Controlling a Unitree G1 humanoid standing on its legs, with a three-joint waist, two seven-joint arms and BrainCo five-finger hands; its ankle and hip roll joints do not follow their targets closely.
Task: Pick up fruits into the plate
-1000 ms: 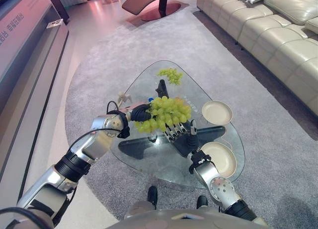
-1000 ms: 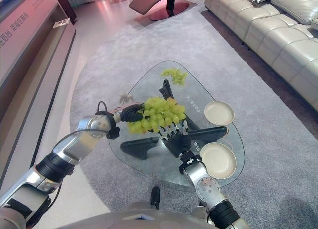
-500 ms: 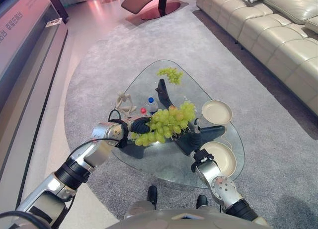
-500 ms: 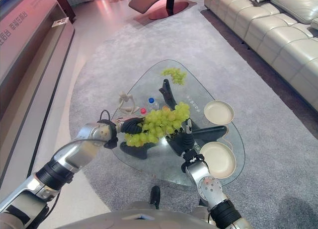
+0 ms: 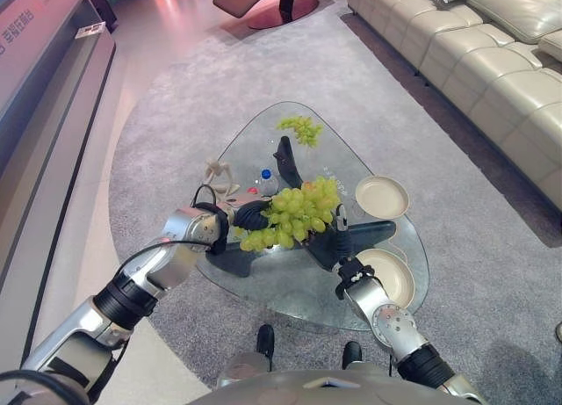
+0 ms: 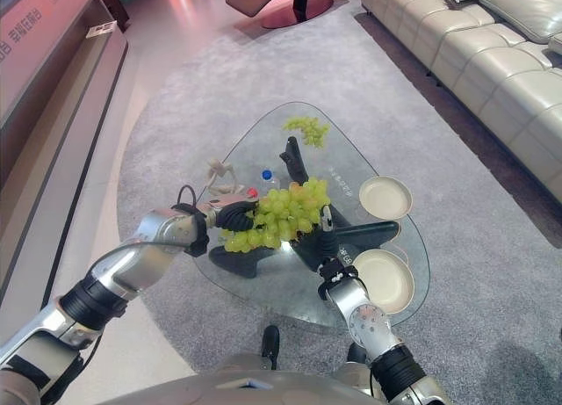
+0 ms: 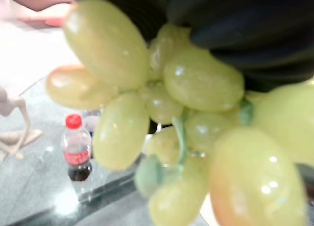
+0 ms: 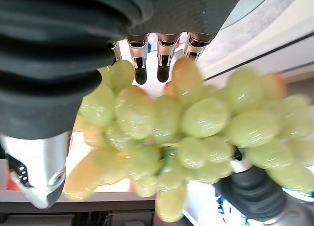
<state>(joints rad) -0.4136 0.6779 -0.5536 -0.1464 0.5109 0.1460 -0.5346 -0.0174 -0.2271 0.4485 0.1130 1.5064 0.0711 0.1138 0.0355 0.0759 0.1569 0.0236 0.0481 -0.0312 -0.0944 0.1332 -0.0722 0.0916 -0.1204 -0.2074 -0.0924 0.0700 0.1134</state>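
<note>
Compared with a second ago, the left robot hand and the big grape bunch (image 5: 294,214) sit a little lower and nearer the robot's side of the glass desk (image 5: 290,286), and the small bottle (image 5: 266,184) and pale figurine (image 5: 216,173) that the bunch covered are in sight again. The bunch hangs in the air above the middle of the desk, over its dark base (image 5: 360,236), not touching the glass. The left robot hand (image 5: 249,215) comes in from the desk's left edge and meets the bunch at its left end; its fingers are curled round the top of the bunch, gripping it. The right robot hand (image 6: 326,238) rises from the near edge and meets the bunch from below on its right side. In the right wrist view its fingers (image 8: 141,73) reach out fairly straight, with the grapes lying against them and the thumb (image 8: 41,182) set apart, so the hand looks relaxed and spread, carrying the fruit rather than clamped on it.

A second, smaller grape bunch (image 5: 300,129) lies on the glass near the far corner. Two cream plates stand at the right edge: the far plate (image 5: 382,197) and the near plate (image 5: 389,278), the near one just beside the right forearm. Neither plate has fruit in it. The bottle and figurine stand near the left edge, behind the left robot hand. A grey carpet (image 5: 184,97) lies under the desk, and a pale sofa (image 5: 474,62) runs along the far right.
</note>
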